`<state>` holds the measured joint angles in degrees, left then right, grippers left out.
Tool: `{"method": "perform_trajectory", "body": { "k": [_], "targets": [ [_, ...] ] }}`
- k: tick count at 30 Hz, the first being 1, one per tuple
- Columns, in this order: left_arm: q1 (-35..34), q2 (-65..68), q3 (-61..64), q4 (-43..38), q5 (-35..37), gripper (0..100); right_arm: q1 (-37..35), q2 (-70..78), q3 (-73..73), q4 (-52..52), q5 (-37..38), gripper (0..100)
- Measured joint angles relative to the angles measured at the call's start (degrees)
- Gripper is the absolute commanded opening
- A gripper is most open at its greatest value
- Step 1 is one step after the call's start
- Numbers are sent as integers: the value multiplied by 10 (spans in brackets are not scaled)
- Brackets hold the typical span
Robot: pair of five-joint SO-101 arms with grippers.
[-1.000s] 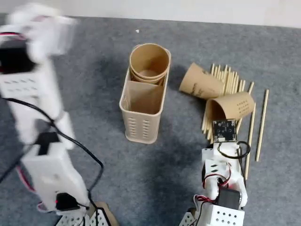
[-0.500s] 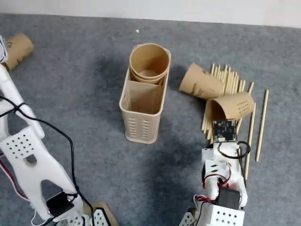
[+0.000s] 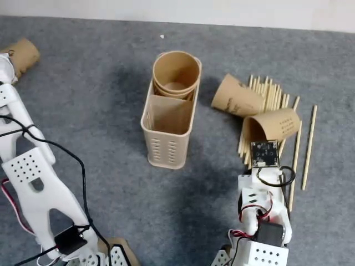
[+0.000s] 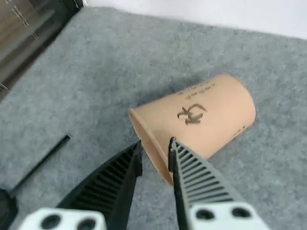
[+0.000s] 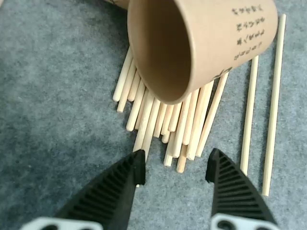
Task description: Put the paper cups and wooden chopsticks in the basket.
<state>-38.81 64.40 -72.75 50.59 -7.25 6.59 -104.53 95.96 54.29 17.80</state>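
Where the far left corner of the table (image 3: 100,66) meets the frame's edge, one paper cup (image 3: 23,52) (image 4: 201,120) lies on its side, partly cut off in the high view. The left gripper (image 4: 155,142) sits at the cup's rim with its jaws slightly parted; whether they touch it cannot be told. Mid-table stands the basket (image 3: 166,149), whose far compartment holds nested cups (image 3: 176,72); their number is unclear. Toward the right edge, two more cups (image 3: 237,95) (image 3: 277,124) lie tipped over a bundle of wooden chopsticks (image 3: 272,94) (image 5: 168,124), hiding much of it. A loose stick (image 3: 309,147) lies beside them. The right gripper (image 5: 176,152) hangs partly open over the bundle's near ends. Dark print marks the cups' walls.
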Motion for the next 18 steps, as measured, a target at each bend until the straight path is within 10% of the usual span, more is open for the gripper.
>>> {"method": "perform_trajectory", "body": {
  "k": [18],
  "targets": [
    [-114,76,-59,106,-60,200,-22,0,0,0,0,220]
  ]
}}
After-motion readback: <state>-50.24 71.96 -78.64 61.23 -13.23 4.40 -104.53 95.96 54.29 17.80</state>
